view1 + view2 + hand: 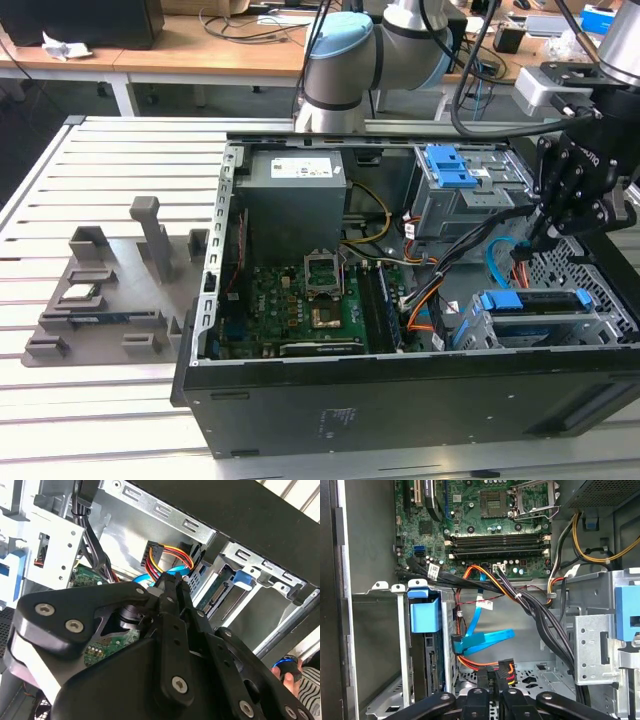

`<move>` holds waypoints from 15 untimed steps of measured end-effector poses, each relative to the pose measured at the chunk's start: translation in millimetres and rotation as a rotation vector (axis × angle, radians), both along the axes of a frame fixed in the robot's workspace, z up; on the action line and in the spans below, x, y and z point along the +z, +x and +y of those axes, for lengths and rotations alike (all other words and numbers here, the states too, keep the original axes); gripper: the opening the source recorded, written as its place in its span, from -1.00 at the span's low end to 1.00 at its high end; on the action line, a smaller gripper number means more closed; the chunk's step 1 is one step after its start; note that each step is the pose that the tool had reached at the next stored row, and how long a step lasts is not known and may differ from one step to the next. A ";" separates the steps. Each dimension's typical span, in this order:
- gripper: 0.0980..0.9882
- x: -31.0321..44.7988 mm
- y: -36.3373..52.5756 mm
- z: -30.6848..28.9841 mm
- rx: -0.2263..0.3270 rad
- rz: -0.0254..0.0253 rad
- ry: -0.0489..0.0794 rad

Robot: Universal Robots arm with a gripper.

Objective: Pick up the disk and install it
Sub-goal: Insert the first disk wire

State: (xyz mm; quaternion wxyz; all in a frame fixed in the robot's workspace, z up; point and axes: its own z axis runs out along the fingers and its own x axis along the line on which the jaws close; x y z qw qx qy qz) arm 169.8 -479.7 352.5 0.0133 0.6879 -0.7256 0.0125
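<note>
Your gripper was clenched on the power connector just beside the drive cage, and the disk already sat inside that cage. To do this step well, I judged you needed to hold the connector square to the disk's socket at the cage's open side. You also had to ease it in without snagging the blue data cable lying near the cage.

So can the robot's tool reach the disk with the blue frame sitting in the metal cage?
Probably yes. The tool hangs just beside the cage, and the disk shows uncovered at that end. The blue cable and orange wires lie between them, so they might snag.
</note>
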 end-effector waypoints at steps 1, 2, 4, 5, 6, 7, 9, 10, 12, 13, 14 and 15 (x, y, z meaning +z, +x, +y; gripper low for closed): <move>-0.84 0.0 0.0 0.0 0.000 0.0000 0.000; -0.84 -0.1 0.0 -0.3 0.000 0.0000 0.000; -0.84 0.0 0.0 -10.9 0.000 0.0000 0.000; -0.84 0.0 0.0 -14.9 0.000 0.0000 0.000; -0.84 0.0 0.0 -19.4 0.000 0.0000 0.000; -0.84 0.0 0.0 -25.5 0.000 -0.0001 0.000; -0.84 -0.1 0.0 -41.7 0.000 0.0000 -0.001; -0.84 -0.2 0.0 -44.5 0.000 0.0000 -0.002; -0.84 -0.2 0.0 -46.0 0.000 0.0000 -0.005; -0.84 -0.2 0.0 -46.1 0.000 0.0000 -0.005; -0.84 -0.3 0.3 -46.1 0.000 0.0000 -0.005; -0.84 -0.8 2.2 -46.1 0.000 0.0000 -0.005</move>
